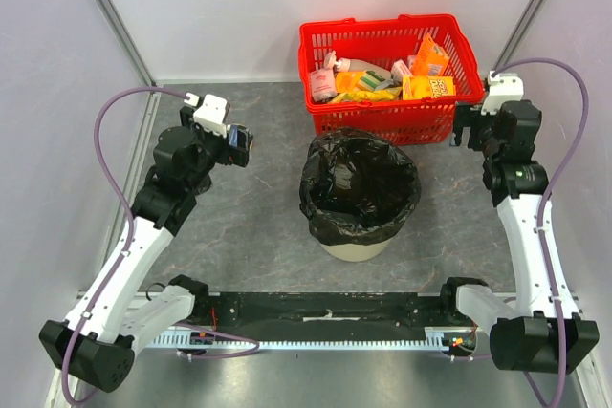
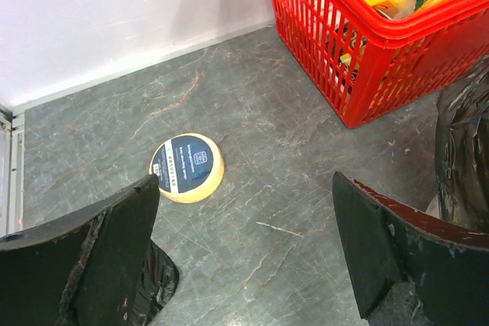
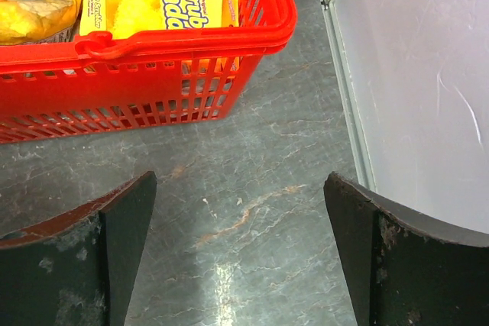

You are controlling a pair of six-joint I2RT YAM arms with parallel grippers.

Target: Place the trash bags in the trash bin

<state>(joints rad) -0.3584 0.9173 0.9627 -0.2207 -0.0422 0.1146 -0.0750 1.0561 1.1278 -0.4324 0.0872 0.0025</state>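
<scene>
Both our left tool [image 2: 244, 179] and right tool [image 3: 238, 177] are wide open and empty. The trash bin [image 1: 356, 250], lined black, sits mid-desk. We have picked nothing yet; next we reach for the black trash bag on the table at the left.

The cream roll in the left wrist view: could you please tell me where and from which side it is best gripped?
Grip the cream roll across its round rim, coming straight down from above. It lies flat on the table, label up, so only the low curved rim offers two opposite sides to pinch. The open left gripper looks nearest, probably wide enough.
</scene>
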